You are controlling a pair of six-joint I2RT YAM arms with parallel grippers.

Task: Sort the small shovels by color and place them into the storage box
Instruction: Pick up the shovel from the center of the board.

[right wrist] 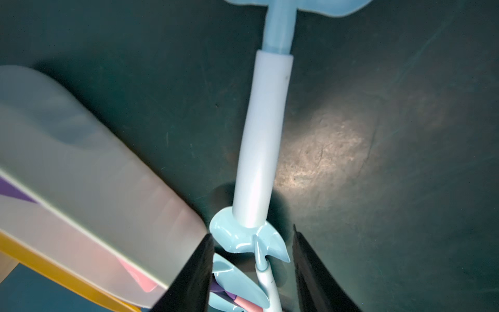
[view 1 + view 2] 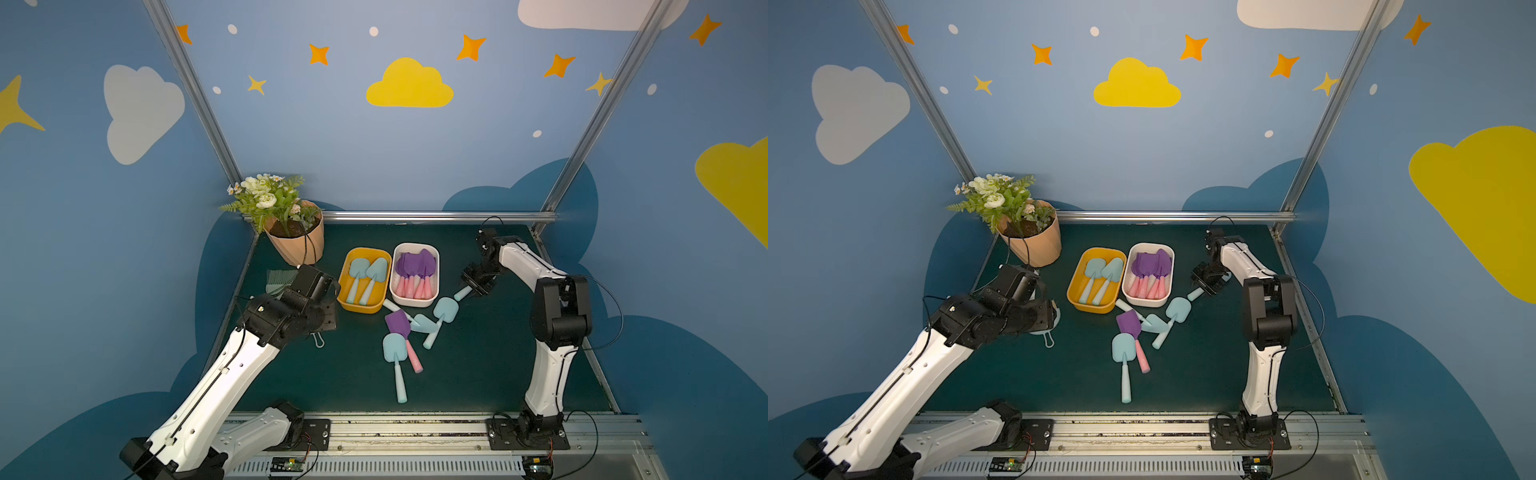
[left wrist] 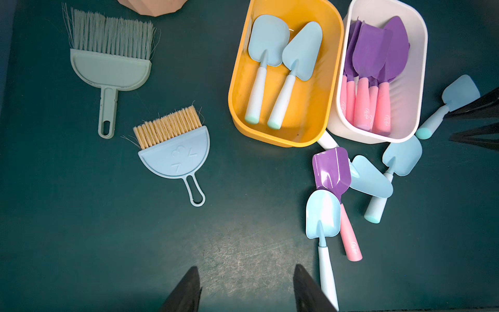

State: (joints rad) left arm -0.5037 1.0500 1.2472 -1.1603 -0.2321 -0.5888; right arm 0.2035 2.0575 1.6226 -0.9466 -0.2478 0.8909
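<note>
Dark green mat [image 2: 478, 374] is ringed by sky-painted walls [image 2: 415, 166]. Beside the white tub [image 2: 415, 302], toward the mat's far edge, a blue shovel [image 1: 263, 129] is lined up with the right gripper [image 1: 251, 232], whose jaws are parted and unclamped. Left gripper [image 3: 245, 267] jaws are parted over mat. The blade is mostly hidden in both top views. Script on pink handles [image 3: 382, 108] is unreadable.

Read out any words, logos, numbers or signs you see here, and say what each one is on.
"3" between two chevrons, embossed: light blue half-round plastic brush with tan bristles.
White script logo, too blurred to read: pink handles of the purple plastic shovels in the white plastic tub.
Nothing else legible.
</note>
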